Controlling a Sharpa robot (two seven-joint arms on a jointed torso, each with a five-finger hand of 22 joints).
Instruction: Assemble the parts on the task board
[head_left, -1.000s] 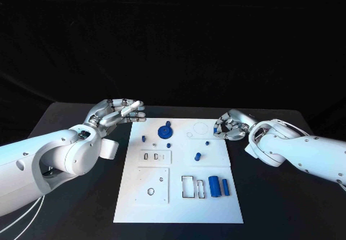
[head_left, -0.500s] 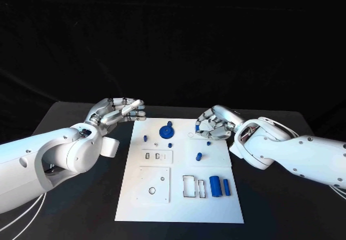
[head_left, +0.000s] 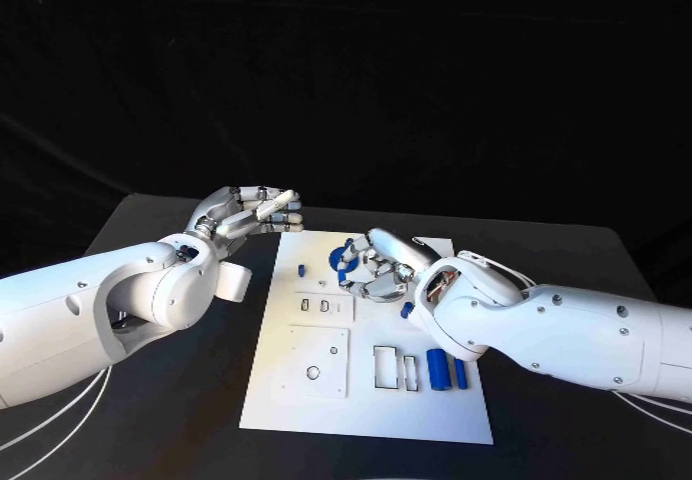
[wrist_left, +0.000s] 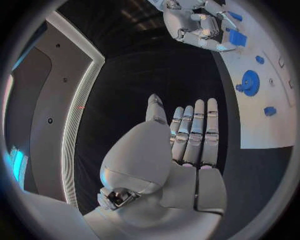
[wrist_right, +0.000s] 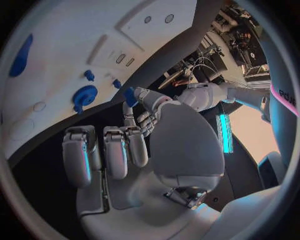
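White board (head_left: 368, 400) carrying blue parts (head_left: 444, 369); right robot hand (head_left: 378, 268) hovering over it, grasp unclear; left robot hand (head_left: 254, 212) released beside it.

We see a matte black desk (head_left: 173, 400), its flat top running out to the left, right and near edges, with both far corners in sight. Behind its far edge hangs a black cloth backdrop (head_left: 375, 90), falling in soft folds across the whole width. Thin white cables (head_left: 58, 415) trail over the near left corner of the desk, curving down toward its near edge.
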